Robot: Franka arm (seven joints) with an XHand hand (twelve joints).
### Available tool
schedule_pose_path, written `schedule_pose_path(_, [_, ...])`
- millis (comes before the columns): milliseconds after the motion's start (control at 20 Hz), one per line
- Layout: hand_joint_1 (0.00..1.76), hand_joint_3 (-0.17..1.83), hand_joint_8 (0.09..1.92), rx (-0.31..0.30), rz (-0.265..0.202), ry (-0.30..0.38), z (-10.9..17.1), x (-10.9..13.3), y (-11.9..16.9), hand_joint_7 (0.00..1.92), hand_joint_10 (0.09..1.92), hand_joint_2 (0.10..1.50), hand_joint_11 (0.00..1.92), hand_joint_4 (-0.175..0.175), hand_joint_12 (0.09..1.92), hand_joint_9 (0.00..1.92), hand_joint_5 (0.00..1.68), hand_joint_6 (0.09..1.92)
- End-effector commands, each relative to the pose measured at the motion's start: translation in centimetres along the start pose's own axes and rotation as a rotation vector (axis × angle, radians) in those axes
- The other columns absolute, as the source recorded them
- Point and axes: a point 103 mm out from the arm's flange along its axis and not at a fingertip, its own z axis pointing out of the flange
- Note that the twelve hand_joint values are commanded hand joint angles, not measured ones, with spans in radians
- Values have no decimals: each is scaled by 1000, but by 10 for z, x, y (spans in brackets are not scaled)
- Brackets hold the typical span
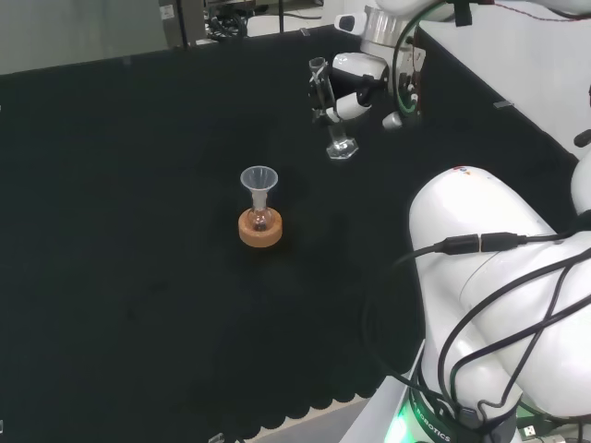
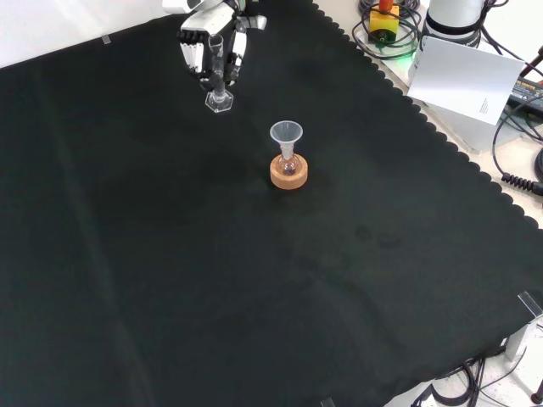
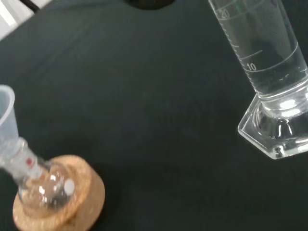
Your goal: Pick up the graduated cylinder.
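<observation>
The graduated cylinder [image 1: 331,109] is clear, with a hexagonal foot [image 2: 219,102], and stands a little right of centre on the black cloth in the head view, leaning slightly. My hand [image 1: 349,88] has its fingers curled round the cylinder's upper part. In the front view the hand [image 2: 208,42] comes in from the top, with the cylinder [image 2: 218,75] between its fingers. I cannot tell whether the foot touches the cloth. Close up in the wrist view, the cylinder [image 3: 269,62] shows printed marks and what looks like clear liquid in its lower part.
A small round flask with a clear funnel [image 1: 259,180] in its neck sits on a cork ring [image 1: 260,229] mid-cloth, seen too in the front view [image 2: 288,172] and the wrist view [image 3: 57,197]. Cables and a white sheet [image 2: 462,80] lie beyond the cloth's scalloped edge.
</observation>
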Motion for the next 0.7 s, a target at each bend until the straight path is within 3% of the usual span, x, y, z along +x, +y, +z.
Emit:
schedule_pose_path(50, [1132, -8, 389, 122, 39, -66, -6, 12, -28, 1196, 87, 1129, 1341, -133, 724, 1450, 978, 1020])
schedule_pose_path(700, [1133, -9, 350, 287, 37, -108, 12, 43, -53, 1226, 87, 1121, 1354, -126, 711, 1463, 994, 995])
